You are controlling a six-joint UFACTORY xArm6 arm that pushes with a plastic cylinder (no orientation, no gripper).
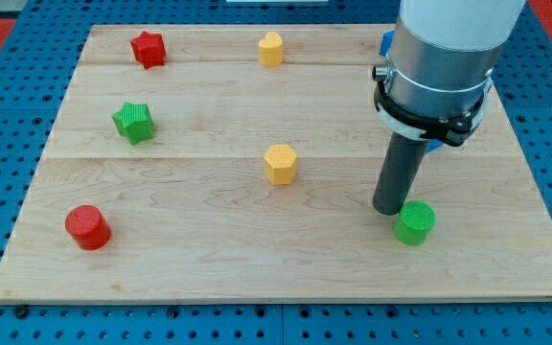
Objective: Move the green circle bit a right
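The green circle block (415,222) lies on the wooden board (209,268) at the view's lower right. My tip (388,210) stands just to the left of it, touching or nearly touching its upper left edge. The dark rod rises from there into the grey arm body (444,57) at the view's top right.
A green star (133,122) and a red star (148,48) lie at the upper left. A red circle (87,227) lies at the lower left. A yellow heart block sits at top centre (271,48) and a yellow hexagon block at mid board (280,164). A blue block (387,42) is mostly hidden behind the arm.
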